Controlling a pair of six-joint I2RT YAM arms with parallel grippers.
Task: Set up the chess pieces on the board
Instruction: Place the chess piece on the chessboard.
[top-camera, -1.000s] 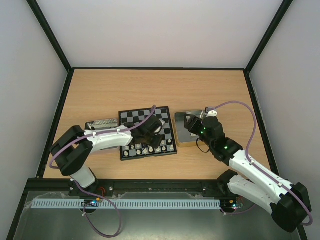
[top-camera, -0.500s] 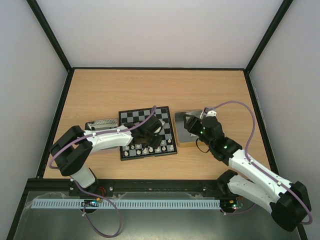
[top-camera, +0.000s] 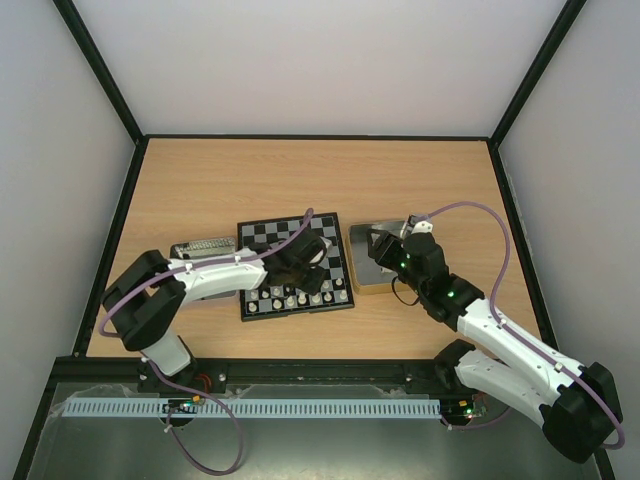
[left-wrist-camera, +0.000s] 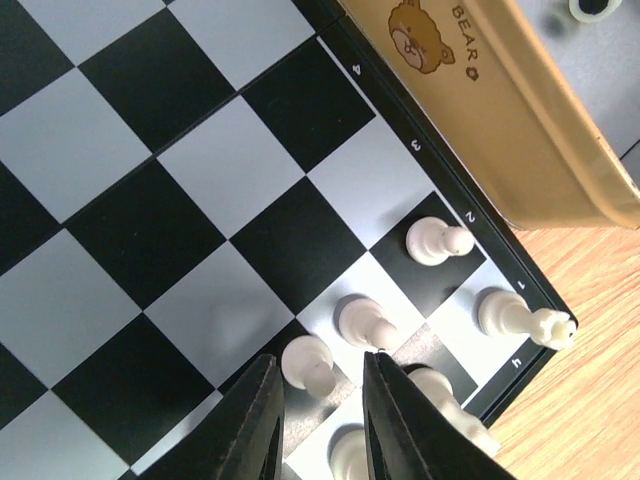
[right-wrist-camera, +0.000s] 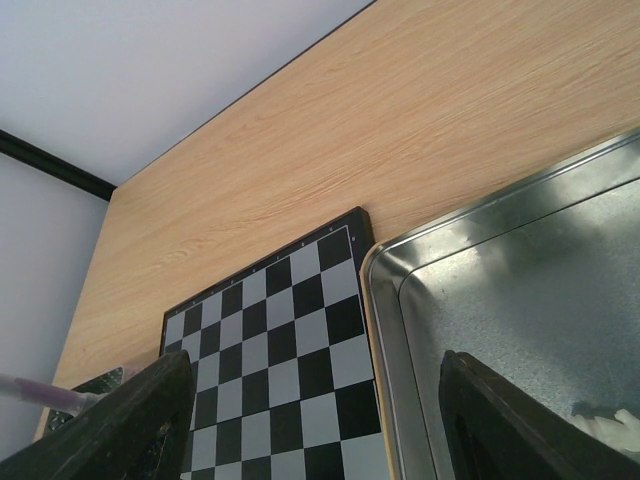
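top: left tool (top-camera: 310, 282) low over the board's (top-camera: 262, 237) near rows of white pieces (top-camera: 290, 297); right tool (top-camera: 376, 246) above a tin (top-camera: 360, 288).
left wrist: fingers (left-wrist-camera: 255, 430) slightly parted, released, a pawn (left-wrist-camera: 305, 362) standing between them.
right wrist: fingers (right-wrist-camera: 130, 420) spread wide over the tin.

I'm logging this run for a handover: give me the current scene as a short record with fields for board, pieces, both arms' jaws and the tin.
board: black and silver checks, mid-table; far rows bare
white pieces: standing along the near rows
left gripper: low over the board's near right corner, jaws narrowly apart
white pawn: on its square between the left jaws' tips
right gripper: above the tin, jaws wide, holding nothing
tin: right of the board, mostly bare metal
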